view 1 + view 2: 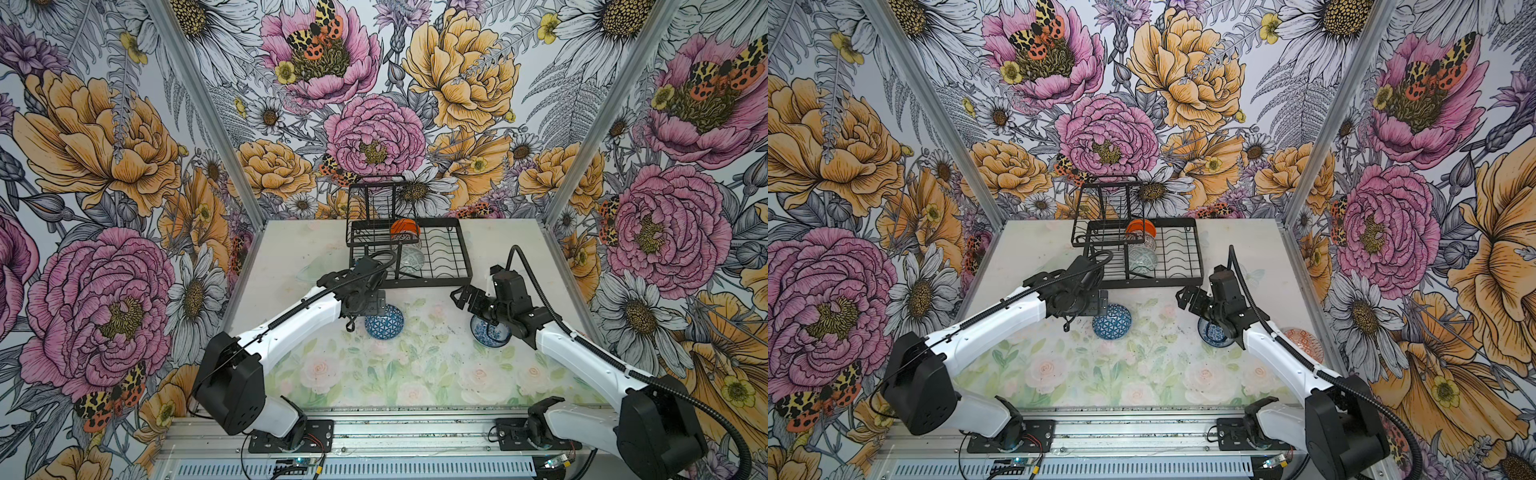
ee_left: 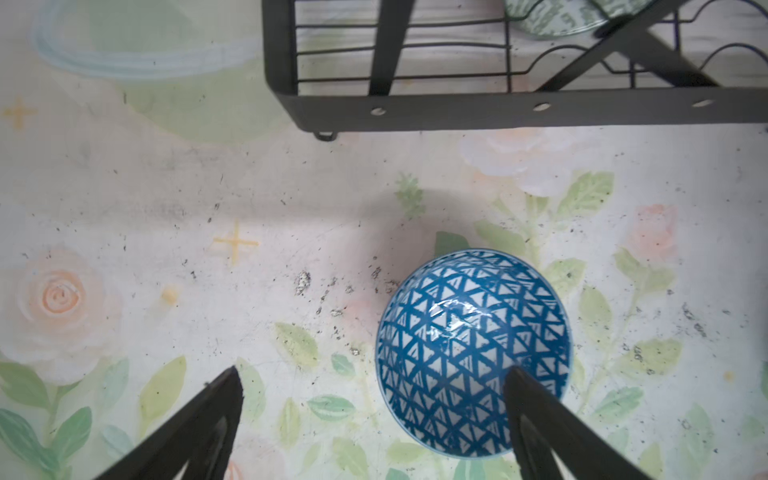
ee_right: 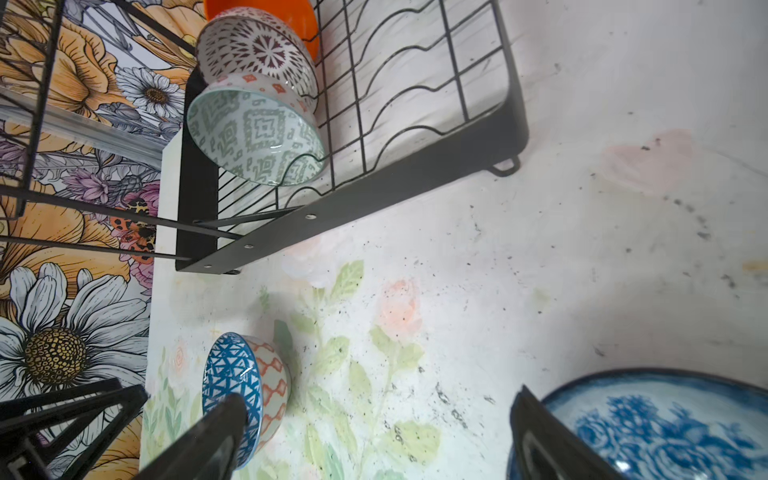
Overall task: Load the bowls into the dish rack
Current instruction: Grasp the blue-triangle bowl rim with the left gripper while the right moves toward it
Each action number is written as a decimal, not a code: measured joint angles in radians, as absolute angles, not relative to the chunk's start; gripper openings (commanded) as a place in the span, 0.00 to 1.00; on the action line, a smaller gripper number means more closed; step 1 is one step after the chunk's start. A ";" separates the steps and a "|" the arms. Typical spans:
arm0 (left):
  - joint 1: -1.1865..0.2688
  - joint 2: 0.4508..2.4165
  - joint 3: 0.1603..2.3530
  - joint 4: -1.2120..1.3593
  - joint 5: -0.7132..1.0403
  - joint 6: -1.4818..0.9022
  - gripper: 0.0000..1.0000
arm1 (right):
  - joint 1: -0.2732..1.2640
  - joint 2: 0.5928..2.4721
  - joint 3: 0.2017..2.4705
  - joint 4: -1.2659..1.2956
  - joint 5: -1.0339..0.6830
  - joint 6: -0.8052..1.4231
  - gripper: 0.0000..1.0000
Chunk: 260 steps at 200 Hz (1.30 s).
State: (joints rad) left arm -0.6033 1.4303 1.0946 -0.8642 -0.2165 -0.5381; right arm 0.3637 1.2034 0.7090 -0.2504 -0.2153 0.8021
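Claws gape empty, left gripper [image 2: 374,372] over the blue triangle bowl [image 2: 469,332], right gripper [image 3: 380,395] over the blue floral bowl [image 3: 665,424] — with orange bowl [image 1: 405,227], lattice bowl [image 3: 257,50] and grey-green bowl [image 3: 253,137] in the dish rack [image 1: 432,280], those two and a red-orange bowl [image 1: 1302,338] sit on the table [image 1: 415,374] — roughly halfway.

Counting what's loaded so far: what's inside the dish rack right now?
Three bowls stand on edge in the dish rack: an orange bowl, a dark-patterned white bowl, and a grey-green bowl in front. The front two cover most of the orange one.
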 measured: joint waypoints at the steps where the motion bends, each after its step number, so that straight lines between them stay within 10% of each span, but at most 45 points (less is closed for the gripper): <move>1: -0.601 1.428 1.090 -0.863 -0.214 -0.539 0.96 | 0.366 1.207 0.712 -0.250 -0.216 0.801 0.99; 260: -0.532 1.481 0.805 -0.490 0.069 -0.641 0.36 | 0.612 1.417 0.968 -0.251 -0.366 0.543 0.99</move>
